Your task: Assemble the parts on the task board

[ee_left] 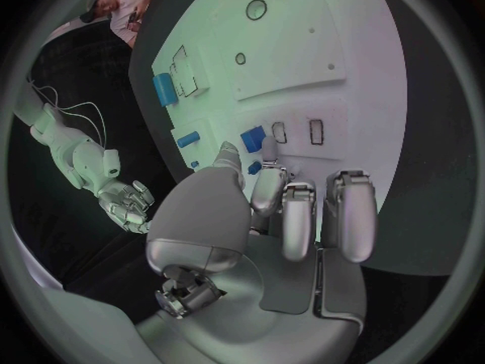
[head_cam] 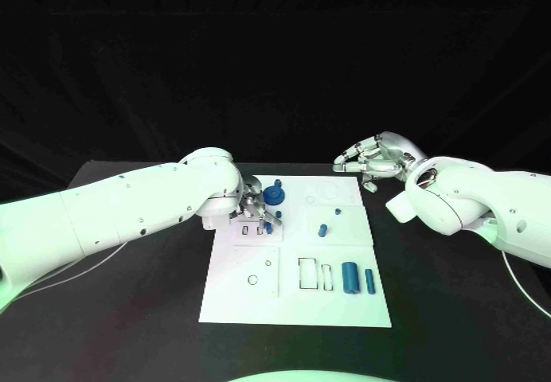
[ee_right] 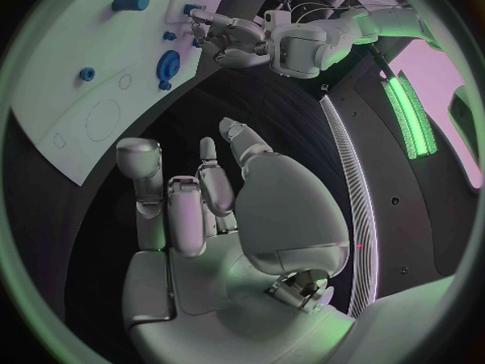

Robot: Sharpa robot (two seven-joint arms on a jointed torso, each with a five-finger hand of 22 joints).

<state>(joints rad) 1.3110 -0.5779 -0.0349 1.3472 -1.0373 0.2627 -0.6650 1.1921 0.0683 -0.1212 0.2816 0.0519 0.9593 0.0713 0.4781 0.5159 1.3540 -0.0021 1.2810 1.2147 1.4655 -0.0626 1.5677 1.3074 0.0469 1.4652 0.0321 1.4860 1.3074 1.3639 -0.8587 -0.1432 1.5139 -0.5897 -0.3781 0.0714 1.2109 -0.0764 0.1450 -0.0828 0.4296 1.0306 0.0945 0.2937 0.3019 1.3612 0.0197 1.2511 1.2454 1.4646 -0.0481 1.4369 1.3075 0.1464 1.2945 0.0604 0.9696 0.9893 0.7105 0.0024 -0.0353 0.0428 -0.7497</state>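
The left hand (head_cam: 255, 211) hangs over the board (head_cam: 296, 310), fingertips down at a small blue part (head_cam: 267, 227) beside the gear (head_cam: 275, 194); whether they pinch it I cannot tell. The right hand (head_cam: 369, 160) rests off the board's far corner, curled on nothing, farther away

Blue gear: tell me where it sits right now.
In the head view the blue gear stands near the far edge of the white board, just beside the left robot hand, which is over the board's left part.
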